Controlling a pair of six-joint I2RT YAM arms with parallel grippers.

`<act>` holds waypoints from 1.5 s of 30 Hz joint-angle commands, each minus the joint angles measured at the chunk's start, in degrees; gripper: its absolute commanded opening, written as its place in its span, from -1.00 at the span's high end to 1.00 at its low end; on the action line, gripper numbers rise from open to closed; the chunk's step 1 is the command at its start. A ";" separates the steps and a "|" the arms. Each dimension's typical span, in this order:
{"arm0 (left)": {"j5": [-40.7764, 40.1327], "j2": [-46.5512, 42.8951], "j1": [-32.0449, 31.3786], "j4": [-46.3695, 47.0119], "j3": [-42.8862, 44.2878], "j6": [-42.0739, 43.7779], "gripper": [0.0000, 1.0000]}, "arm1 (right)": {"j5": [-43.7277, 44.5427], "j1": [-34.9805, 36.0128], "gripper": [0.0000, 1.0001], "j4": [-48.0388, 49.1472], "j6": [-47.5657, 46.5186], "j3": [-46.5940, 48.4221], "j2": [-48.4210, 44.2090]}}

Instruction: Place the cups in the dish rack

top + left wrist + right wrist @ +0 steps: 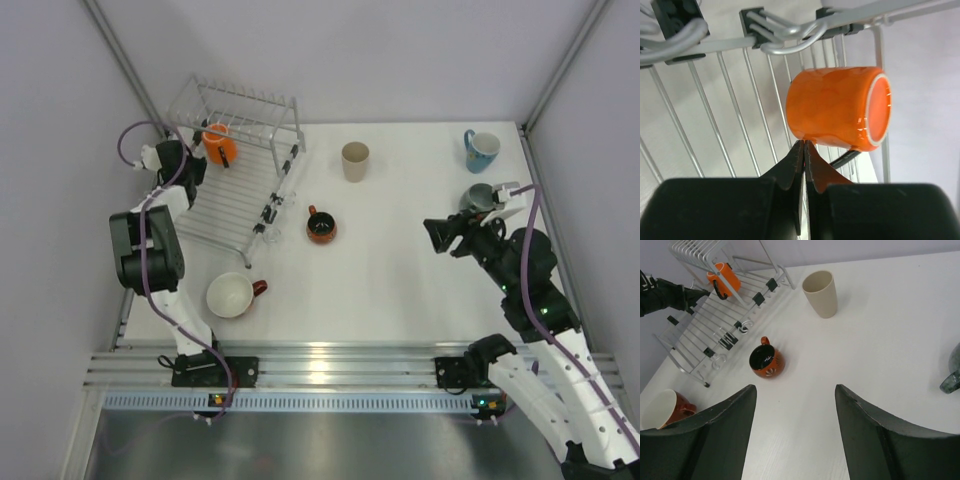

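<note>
The orange mug [219, 146] stands upside down in the dish rack [230, 205], also seen in the left wrist view [832, 107]. My left gripper [805, 143] is shut, its tips touching the mug's side with nothing between them. On the table stand the beige tumbler [355, 160], the small dark red-handled mug [320, 227], the wide white red-handled cup [232, 295] and the light blue mug [481, 150]. My right gripper [795, 387] is open and empty above the table, well right of the dark mug [766, 361].
A grey-green mug [478, 197] stands close beside my right arm, at the right edge of the right wrist view [952, 375]. The rack's tall tine rows [235, 100] rise at its far end. Grey walls close the table's sides.
</note>
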 commanded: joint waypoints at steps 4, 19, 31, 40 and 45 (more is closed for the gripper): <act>-9.29 -9.78 0.14 -9.84 0.08 4.38 0.73 | -0.82 0.16 -0.30 -2.03 1.57 3.54 1.36; -13.86 -32.29 -3.20 -24.00 -9.67 18.61 -0.31 | 0.05 0.08 -0.31 -4.57 2.27 10.92 10.41; 1.43 -39.42 -22.08 -28.84 -8.27 27.06 -0.96 | 5.58 0.08 -0.30 -10.81 5.79 17.51 20.17; 9.69 -38.37 -41.51 -32.44 -6.25 32.94 -0.97 | 13.24 -0.27 -0.30 -18.20 7.28 22.35 26.84; 12.06 -40.03 -48.73 -32.35 -9.40 34.18 -0.96 | 17.28 -1.85 -0.30 -17.42 7.72 22.36 31.06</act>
